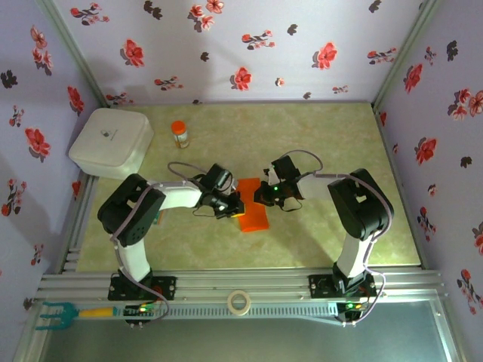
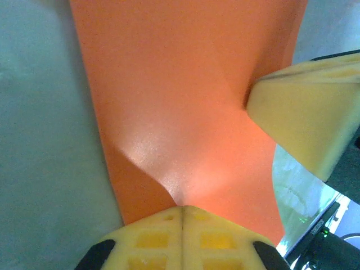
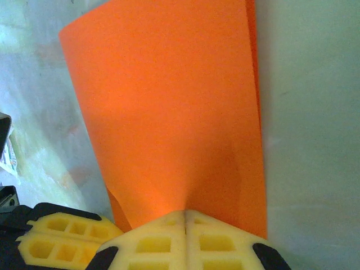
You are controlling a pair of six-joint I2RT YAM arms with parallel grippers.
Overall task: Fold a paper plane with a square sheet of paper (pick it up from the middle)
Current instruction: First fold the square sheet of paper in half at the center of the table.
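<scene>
Just outside the desk's [image 1: 339, 143] near edge, a roll of tape [image 1: 240, 302] lies on the metal rail. A teal-pronged implement with a yellow handle [image 1: 56, 314] lies beyond the near-left corner.

At the middle of the desk, a little nearer the near edge than the far one, lies the orange paper [image 1: 253, 217]. It is folded into a long strip that runs from near to far. The two arms meet over it from either side.

The left tool [image 1: 229, 205] is at the paper's left edge. In the left wrist view its yellow fingers [image 2: 163, 236] are pressed together. They are clenched on the paper, which puckers into creases at their seam.

The right tool [image 1: 266, 194] is at the right edge, clenched on the paper likewise. In the right wrist view, stacked layers show along one long side.

Near the far-left corner stand a small orange-capped bottle [image 1: 179, 133] and, to its left, a white lidded box [image 1: 112, 143].
</scene>
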